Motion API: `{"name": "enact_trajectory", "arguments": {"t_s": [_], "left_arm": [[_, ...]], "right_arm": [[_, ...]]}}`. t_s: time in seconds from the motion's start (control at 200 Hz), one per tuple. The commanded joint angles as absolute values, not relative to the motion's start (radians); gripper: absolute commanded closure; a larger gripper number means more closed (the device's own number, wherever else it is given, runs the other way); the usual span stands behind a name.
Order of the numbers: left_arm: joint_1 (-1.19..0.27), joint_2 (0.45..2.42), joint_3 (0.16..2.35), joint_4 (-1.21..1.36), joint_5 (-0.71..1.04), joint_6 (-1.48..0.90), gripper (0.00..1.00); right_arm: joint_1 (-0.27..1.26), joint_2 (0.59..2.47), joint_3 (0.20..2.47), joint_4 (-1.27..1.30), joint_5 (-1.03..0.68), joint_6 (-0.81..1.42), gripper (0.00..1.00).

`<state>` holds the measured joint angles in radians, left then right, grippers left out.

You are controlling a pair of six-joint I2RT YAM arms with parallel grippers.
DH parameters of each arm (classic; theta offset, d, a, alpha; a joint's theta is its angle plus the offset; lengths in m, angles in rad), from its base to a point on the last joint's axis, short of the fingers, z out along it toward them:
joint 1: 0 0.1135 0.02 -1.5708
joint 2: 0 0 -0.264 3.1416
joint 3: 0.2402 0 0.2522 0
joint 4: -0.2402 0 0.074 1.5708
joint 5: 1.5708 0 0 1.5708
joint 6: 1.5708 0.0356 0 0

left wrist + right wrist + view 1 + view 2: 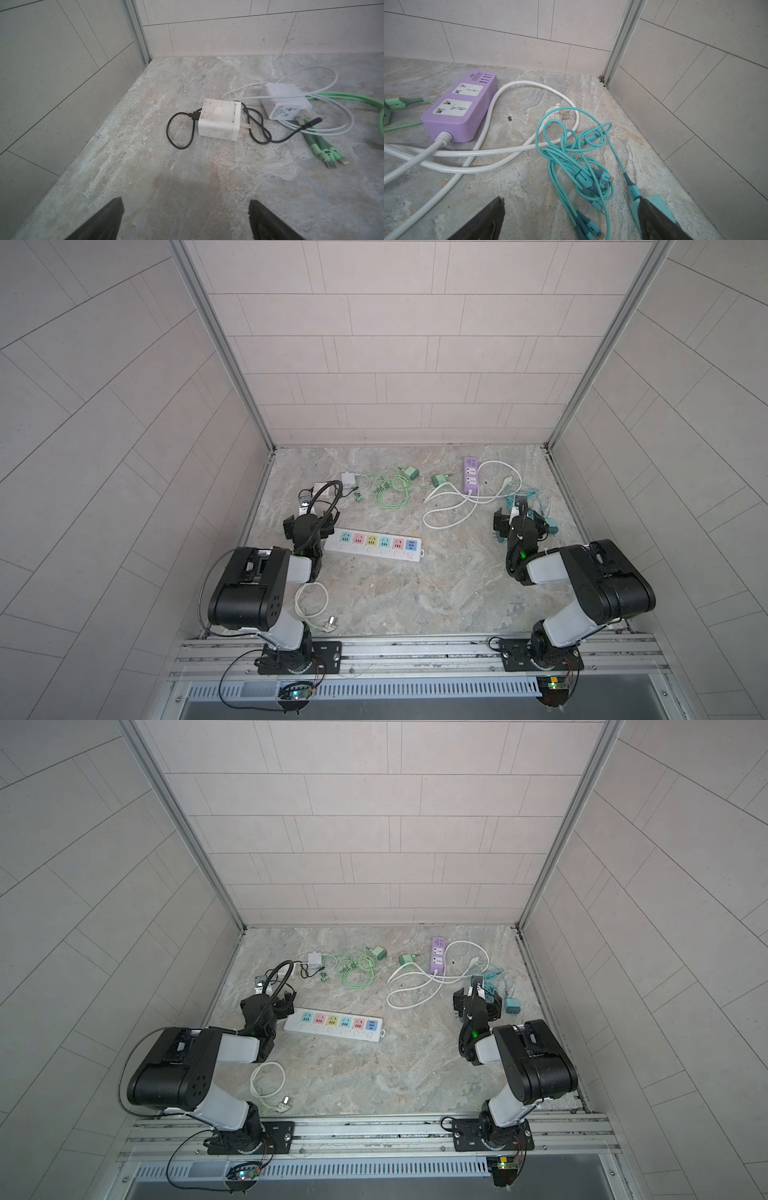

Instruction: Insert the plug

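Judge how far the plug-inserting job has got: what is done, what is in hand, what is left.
Done: nothing. Every socket on the white power strip and the purple strip looks empty.
In hand: nothing. The left hand and right hand are open and empty.
Left: everything. Grasp a plug, perhaps the white charger ahead of the left hand, and seat it.

marble tabletop (415, 597) | white power strip (374, 549) | purple power strip (471, 475) | green charger (411, 472) | teal cables (582, 177)
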<state>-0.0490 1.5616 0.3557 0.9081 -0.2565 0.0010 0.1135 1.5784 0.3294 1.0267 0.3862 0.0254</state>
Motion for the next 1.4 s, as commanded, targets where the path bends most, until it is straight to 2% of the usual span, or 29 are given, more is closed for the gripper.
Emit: {"name": "enact_trajectory", "arguments": {"t_s": [0.0,0.125,0.225,0.39,0.46,0.545,0.63,0.701,0.981,1.101,1.246,1.396], "left_arm": [[-0.054,1.563,0.364,0.945,-0.27,0.01,0.0],[-0.082,1.537,0.347,0.964,-0.283,0.044,0.0],[-0.101,1.486,0.359,0.902,-0.324,0.057,0.0],[-0.219,1.319,0.399,0.718,-0.438,0.128,0.0],[-0.251,1.221,0.44,0.553,-0.444,0.053,0.0],[-0.257,1.11,0.489,0.348,-0.364,-0.052,0.0],[-0.257,1.027,0.532,0.174,-0.372,-0.256,0.0],[-0.257,0.991,0.598,-0.011,-0.378,-0.396,0.0],[-0.258,1.028,0.752,-0.367,-0.199,-0.577,0.0],[-0.261,1.056,0.786,-0.456,-0.155,-0.639,0.0],[-0.262,1.094,0.867,-0.637,-0.223,-0.719,0.0],[-0.272,1.159,0.946,-0.705,-0.134,-0.707,0.0]], "right_arm": [[0.124,1.592,0.326,1.077,0.403,-0.002,0.01],[0.137,1.541,0.324,1.038,0.395,-0.019,0.01],[0.167,1.427,0.365,0.866,0.412,-0.053,0.01],[0.205,1.212,0.441,0.593,0.435,-0.034,0.01],[0.208,1.145,0.491,0.44,0.411,0.025,0.01],[0.209,1.081,0.531,0.309,0.317,0.082,0.01],[0.214,1.04,0.577,0.174,0.203,0.148,0.01],[0.229,1.032,0.648,0.036,0.173,0.217,0.01],[0.316,1.034,0.736,-0.274,0.151,0.525,0.01],[0.318,1.049,0.735,-0.32,0.077,0.541,0.01],[0.328,1.078,0.78,-0.419,0.095,0.533,0.01],[0.331,1.145,0.824,-0.478,0.127,0.525,0.01]]}}
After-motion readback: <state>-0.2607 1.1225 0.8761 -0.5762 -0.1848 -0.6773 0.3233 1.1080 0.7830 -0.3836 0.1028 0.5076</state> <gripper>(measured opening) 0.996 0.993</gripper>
